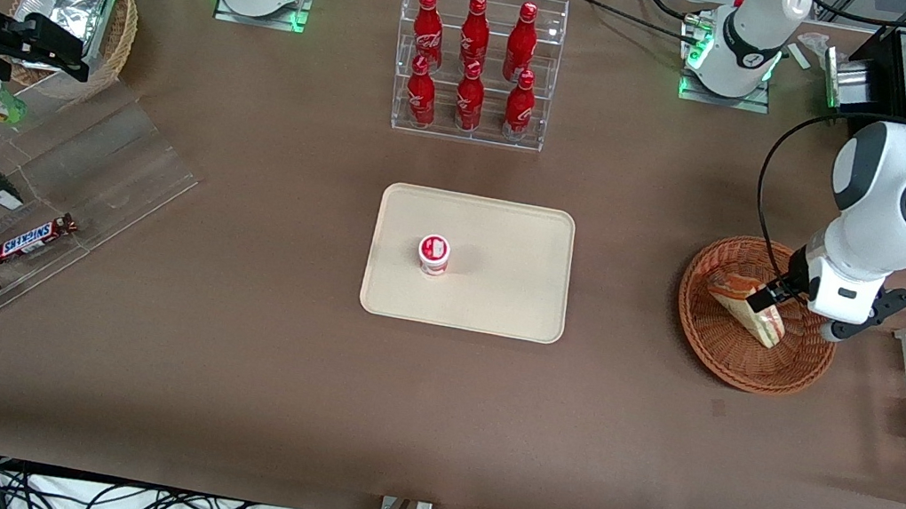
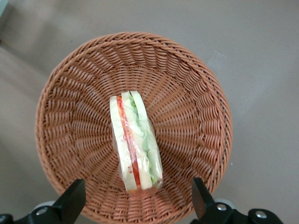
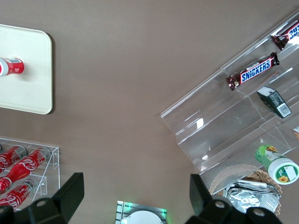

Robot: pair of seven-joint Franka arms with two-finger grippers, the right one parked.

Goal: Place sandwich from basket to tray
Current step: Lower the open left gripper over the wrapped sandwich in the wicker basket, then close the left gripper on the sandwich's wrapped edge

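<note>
One wrapped triangular sandwich [image 2: 135,142] is straddled in the reddish-brown wicker basket [image 2: 196,93] by the spread pincer [image 2: 135,203]; closing, lifting and carrying to the cream-beige tray [image 1: 508,245] are called for.

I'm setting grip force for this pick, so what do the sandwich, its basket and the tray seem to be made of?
The sandwich looks like soft pale bread in thin, glossy clear film. The basket shows woven reddish-brown strands, likely wicker or rattan. The tray is smooth, matte cream, possibly plastic or moulded fibre. The end effector hangs open above the sandwich, dark fingers either side.
</note>
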